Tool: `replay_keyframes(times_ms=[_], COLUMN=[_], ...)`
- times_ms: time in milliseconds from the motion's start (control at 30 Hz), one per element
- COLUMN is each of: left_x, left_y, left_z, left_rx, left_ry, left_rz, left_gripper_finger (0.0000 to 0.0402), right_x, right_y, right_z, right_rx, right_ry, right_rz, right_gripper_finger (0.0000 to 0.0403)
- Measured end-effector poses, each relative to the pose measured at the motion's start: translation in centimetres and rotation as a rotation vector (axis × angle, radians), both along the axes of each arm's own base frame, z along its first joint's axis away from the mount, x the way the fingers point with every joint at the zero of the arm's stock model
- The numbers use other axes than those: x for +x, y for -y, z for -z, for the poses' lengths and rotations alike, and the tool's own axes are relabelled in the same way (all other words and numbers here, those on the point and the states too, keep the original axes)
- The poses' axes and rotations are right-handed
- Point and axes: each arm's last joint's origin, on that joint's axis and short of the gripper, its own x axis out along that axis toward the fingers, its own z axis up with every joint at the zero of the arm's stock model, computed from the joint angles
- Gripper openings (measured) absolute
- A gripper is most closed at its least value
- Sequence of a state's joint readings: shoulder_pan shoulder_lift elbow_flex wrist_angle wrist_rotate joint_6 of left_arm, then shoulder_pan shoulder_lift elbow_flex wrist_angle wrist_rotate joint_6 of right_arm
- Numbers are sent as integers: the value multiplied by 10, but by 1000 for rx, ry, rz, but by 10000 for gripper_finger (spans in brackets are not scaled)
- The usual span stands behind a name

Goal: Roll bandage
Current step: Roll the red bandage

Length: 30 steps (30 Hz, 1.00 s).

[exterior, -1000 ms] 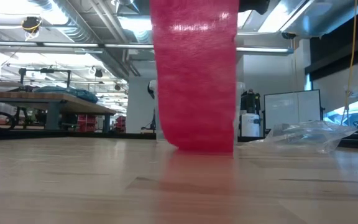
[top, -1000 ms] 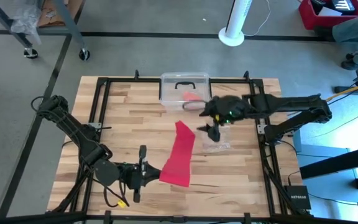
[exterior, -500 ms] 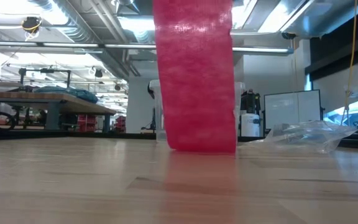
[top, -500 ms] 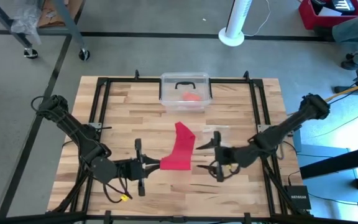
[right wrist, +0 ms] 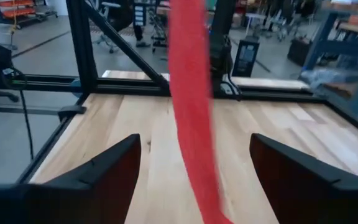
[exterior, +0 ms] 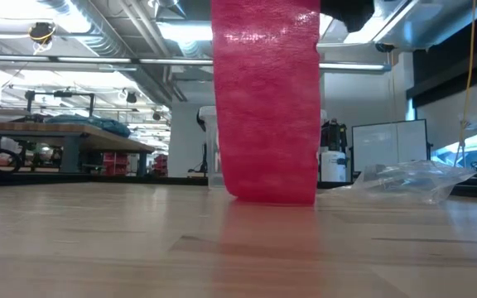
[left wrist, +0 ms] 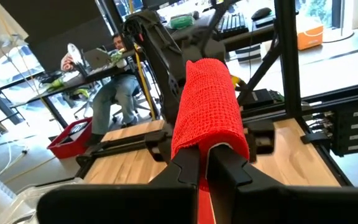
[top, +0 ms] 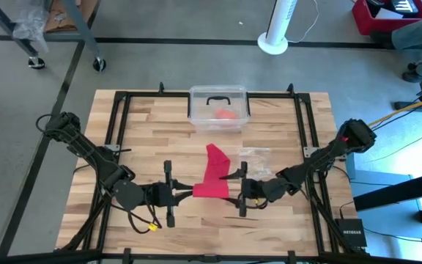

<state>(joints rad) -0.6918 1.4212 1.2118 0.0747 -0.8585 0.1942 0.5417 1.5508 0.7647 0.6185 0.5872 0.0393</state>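
Note:
The bandage (top: pixel 212 170) is a long red cloth band. Its far end (top: pixel 215 151) lies on the table. From there it rises to my left gripper (top: pixel 189 191), which is shut on its near end at the table's near middle. In the low view the bandage (exterior: pixel 267 108) hangs as a broad upright band down to the tabletop. My right gripper (top: pixel 237 191) stands open just to the right of the held end. In its wrist view the bandage (right wrist: pixel 191 112) shows ahead between the spread fingers, and they touch nothing. My left gripper pinches the bandage's near end (left wrist: pixel 207 138) between its two shut fingers (left wrist: pixel 229 168). The fingers lie level and come from the table's left. The cloth bulges over the fingertips. From there the band slopes down, fairly straight, to its far end on the table.
A clear lidded box (top: pixel 218 107) with an orange-red lump (top: pixel 227 114) inside stands at the far middle. A crinkly clear plastic bag (top: pixel 255 155) lies right of the bandage. Black frame rails (top: pixel 116 125) edge the table. A person (left wrist: pixel 120 81) sits beyond it.
My right gripper has swung down from beside the clear box toward the table's near edge. It has turned level and is still moving beside the bandage's held end, staying open. My left gripper has turned a little with the held end.

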Motion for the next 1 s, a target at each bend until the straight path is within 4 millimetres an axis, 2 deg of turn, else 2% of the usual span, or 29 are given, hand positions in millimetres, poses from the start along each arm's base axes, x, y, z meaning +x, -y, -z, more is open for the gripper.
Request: replay_keyframes(times_ms=[200, 367, 467, 633, 667, 700, 867, 1000], left_x=[0, 0, 0, 0, -1, -1, -12, -23], left_y=[0, 1, 1, 2, 3, 5, 16, 26], left_z=[-2, -2, -2, -1, -1, -1, -8, -21], left_rx=[9, 23, 30, 22, 11, 3, -30, -16], left_ry=[13, 9, 7, 7, 8, 6, 17, 112], left_rz=[3, 4, 5, 22, 45, 78, 334, 503], left_gripper_finger=[4, 4, 4, 4, 4, 4, 4, 4], right_x=[11, 13, 13, 13, 12, 12, 11, 12], right_y=[5, 6, 6, 7, 7, 7, 8, 7], right_z=[10, 7, 6, 11, 13, 14, 18, 22], right_rx=[23, 31, -12, -61, -82, -95, -99, -107], right_ry=[12, 31, 36, -8, -23, -35, -72, -88], right_rz=[-12, -61, -63, -66, -68, -68, -49, -50], right_gripper_finger=[303, 292, 236, 53, 27, 17, 15, 9])
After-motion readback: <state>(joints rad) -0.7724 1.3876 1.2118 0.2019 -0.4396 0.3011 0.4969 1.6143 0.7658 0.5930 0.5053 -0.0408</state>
